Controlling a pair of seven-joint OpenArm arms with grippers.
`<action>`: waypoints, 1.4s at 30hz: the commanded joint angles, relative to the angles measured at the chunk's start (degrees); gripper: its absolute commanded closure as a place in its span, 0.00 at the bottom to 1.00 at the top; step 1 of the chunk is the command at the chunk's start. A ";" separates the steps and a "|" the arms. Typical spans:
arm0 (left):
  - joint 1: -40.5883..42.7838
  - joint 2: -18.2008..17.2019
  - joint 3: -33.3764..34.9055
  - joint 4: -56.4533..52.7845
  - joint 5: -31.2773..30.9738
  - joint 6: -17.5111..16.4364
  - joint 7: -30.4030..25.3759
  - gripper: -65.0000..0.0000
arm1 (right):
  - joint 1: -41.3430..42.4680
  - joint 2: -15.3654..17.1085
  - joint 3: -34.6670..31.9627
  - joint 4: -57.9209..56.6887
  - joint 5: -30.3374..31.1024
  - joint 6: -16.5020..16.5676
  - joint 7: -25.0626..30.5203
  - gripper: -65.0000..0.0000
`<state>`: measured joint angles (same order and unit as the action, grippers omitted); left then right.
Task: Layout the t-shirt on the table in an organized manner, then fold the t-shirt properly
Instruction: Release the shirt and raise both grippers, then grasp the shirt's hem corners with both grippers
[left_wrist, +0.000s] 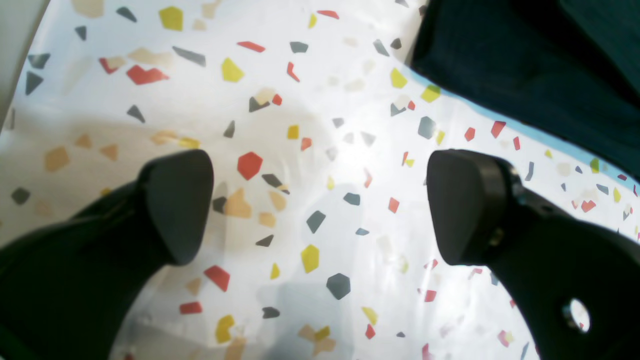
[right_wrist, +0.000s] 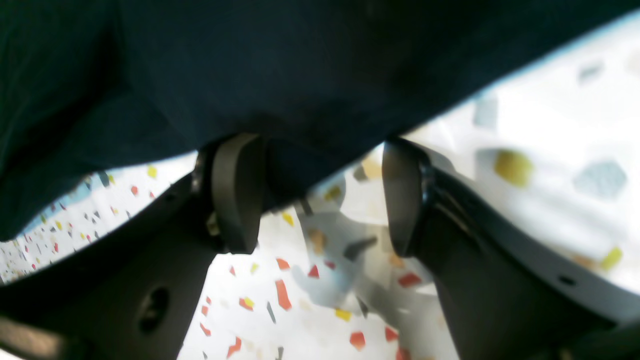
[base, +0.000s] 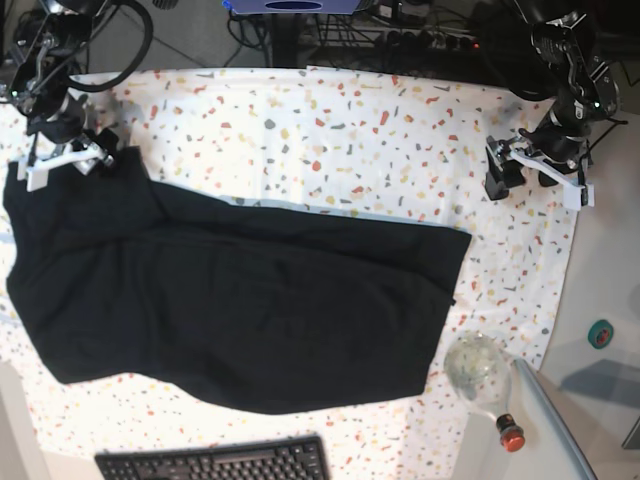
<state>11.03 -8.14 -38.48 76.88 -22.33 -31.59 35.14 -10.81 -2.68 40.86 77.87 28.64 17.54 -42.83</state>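
Note:
The black t-shirt (base: 250, 300) lies spread over the left and middle of the speckled table (base: 350, 130), wrinkled, with its right end near the middle right. My right gripper (base: 70, 168) is at the shirt's far left corner. In the right wrist view it (right_wrist: 320, 165) is open, and the hem of the t-shirt (right_wrist: 300, 65) reaches in between its fingertips above the table (right_wrist: 310, 310). My left gripper (base: 503, 172) hovers over bare table to the right of the shirt. In the left wrist view it (left_wrist: 320, 170) is wide open and empty, with the t-shirt (left_wrist: 525, 60) at the upper right.
A black keyboard (base: 215, 462) sits at the front edge. A clear round flask with a red cap (base: 480, 375) stands at the front right, beside the table's right edge. A green tape roll (base: 600, 333) lies off the table. Cables run behind.

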 joint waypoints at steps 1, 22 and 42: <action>-0.43 -0.78 -0.16 1.05 -0.75 -0.45 -1.16 0.00 | -0.05 0.00 -0.47 -0.20 -0.56 -0.09 -0.82 0.45; -0.61 -0.78 -0.07 0.44 -0.75 -0.45 -1.16 0.00 | -0.05 -0.36 -0.47 0.51 -0.56 -0.27 -1.26 1.00; -0.17 -0.52 0.02 0.44 -0.49 -0.45 -1.16 0.00 | 18.32 5.62 -3.10 9.74 -1.00 -1.14 -15.41 1.00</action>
<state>10.98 -7.94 -38.26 76.51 -22.31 -31.57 35.11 6.37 2.17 37.87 86.70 26.83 16.36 -59.33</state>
